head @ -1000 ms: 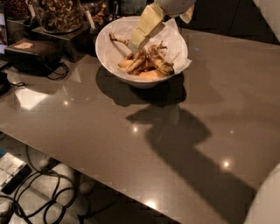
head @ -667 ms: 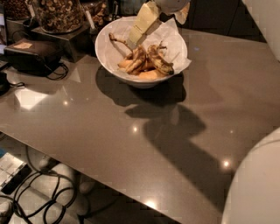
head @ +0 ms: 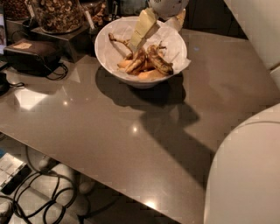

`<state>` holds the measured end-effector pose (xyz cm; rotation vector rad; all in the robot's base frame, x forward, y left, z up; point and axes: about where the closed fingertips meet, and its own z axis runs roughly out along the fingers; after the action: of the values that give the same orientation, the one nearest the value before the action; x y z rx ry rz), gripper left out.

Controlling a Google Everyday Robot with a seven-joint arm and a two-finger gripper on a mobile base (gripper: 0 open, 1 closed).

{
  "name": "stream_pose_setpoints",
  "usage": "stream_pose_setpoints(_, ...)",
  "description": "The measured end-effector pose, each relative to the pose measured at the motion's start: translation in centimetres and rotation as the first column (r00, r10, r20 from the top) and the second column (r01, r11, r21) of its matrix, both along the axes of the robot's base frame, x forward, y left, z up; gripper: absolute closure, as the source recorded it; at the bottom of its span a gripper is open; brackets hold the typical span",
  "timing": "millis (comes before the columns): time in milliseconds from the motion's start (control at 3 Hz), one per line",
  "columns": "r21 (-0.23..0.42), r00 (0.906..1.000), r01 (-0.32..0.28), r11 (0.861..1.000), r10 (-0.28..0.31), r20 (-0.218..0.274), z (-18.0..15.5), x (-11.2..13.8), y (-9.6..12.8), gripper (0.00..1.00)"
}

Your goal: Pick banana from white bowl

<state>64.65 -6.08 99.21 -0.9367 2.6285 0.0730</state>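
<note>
The white bowl (head: pixel 109 52), lined with crinkled white paper, stands at the back of the grey table. The banana (head: pixel 151 65), a small brown-spotted bunch, lies in it with its dark curved stem pointing back left. My gripper (head: pixel 155 37) hangs over the bowl from above. Its fingers are spread apart: one cream finger (head: pixel 142 29) slants down into the bowl, its tip just above the left end of the bunch, and the other is at the bowl's far right rim. Nothing is held.
A clear jar of nuts (head: pixel 57 13) stands on a grey stand back left. A black box (head: pixel 33 54) with a cable lies left of the bowl. My white arm (head: pixel 245 170) fills the lower right. Cables (head: pixel 39 197) lie on the floor below the table's front edge.
The gripper has shifted slightly left and lower into the bowl, toward the bananas. My arm takes up more of the lower right. The bananas have not moved.
</note>
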Motion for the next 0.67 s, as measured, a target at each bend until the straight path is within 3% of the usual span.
stream_pose_setpoints(667, -0.011, 0.9992, 0.038, 0.999, -0.038, -0.015, -1.41, 1.61, -1.09, 0.26)
